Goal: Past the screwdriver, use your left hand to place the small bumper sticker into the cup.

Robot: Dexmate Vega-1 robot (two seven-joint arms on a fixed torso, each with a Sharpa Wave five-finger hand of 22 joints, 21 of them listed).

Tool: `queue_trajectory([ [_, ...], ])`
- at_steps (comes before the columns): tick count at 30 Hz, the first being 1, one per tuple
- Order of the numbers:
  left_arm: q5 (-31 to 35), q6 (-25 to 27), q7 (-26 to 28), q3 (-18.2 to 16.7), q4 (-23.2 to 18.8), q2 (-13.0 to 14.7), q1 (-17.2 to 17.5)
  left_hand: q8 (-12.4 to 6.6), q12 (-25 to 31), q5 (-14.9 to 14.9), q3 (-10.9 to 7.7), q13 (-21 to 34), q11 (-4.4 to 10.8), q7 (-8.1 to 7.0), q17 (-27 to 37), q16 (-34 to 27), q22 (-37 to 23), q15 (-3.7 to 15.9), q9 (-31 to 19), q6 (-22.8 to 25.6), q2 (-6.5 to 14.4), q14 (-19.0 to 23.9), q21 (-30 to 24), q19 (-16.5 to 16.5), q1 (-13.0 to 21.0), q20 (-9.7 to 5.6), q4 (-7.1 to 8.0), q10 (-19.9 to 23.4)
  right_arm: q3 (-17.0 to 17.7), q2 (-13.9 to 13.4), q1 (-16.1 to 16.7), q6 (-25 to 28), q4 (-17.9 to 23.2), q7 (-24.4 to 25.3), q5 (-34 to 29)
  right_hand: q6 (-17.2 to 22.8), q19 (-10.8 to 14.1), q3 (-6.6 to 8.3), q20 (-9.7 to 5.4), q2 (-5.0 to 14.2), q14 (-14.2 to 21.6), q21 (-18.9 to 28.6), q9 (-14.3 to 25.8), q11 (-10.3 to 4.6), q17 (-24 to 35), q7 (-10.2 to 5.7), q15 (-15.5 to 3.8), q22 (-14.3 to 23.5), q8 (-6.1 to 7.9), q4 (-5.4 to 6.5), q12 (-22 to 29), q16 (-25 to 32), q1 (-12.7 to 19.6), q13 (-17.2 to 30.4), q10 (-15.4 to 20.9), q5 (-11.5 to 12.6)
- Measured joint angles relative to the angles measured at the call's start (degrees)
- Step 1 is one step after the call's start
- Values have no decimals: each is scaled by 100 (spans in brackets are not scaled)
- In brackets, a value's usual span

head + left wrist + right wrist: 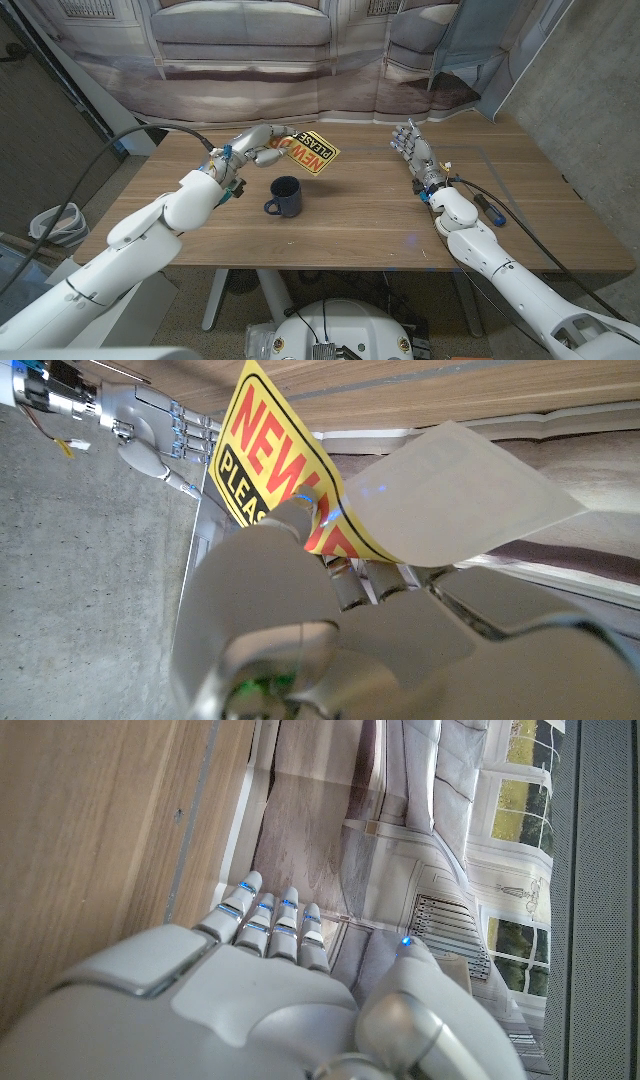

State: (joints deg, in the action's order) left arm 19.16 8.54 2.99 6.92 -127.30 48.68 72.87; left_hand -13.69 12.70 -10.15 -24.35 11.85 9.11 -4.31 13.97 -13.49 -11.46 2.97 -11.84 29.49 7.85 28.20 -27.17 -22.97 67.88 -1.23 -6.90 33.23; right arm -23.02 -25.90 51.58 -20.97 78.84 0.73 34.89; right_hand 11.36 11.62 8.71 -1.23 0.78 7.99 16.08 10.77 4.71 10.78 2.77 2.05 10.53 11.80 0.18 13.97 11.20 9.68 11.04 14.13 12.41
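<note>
My left hand (258, 146) pinches a yellow bumper sticker (312, 151) with red and black lettering and holds it in the air just behind and above the dark blue cup (286, 196), which stands upright on the table. In the left wrist view the sticker (290, 470) sticks out past my fingers (300, 520), its pale backing curling away. My right hand (412, 146) stands at the far right of the table, fingers straight and apart, holding nothing; it also shows as the right hand (280, 980) in its own wrist view. A screwdriver (488, 209) lies beside my right forearm.
The wooden table (350, 230) is bare around the cup. A printed backdrop of a sofa (240, 40) hangs behind the far edge. A cable (60, 215) loops off the left side.
</note>
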Motion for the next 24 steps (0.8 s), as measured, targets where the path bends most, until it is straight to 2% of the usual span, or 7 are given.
queue_trajectory([
  [24, 364, -152, -165, -498, -370, -254, 696, 0, 0, 0, 0, 0, 0, -10, -1, 36, 0, 0, 0, 52, -7, 0, 0, 21, -55, -22, 0, 0, -15, 25, -23, -47, -40, -8, -13, 0, 1, -16, -1, 0, 0, -44, 0, 0, 0, 0, 0, 0, 0, -16, 0, 0, 0, 0, 0, 0],
])
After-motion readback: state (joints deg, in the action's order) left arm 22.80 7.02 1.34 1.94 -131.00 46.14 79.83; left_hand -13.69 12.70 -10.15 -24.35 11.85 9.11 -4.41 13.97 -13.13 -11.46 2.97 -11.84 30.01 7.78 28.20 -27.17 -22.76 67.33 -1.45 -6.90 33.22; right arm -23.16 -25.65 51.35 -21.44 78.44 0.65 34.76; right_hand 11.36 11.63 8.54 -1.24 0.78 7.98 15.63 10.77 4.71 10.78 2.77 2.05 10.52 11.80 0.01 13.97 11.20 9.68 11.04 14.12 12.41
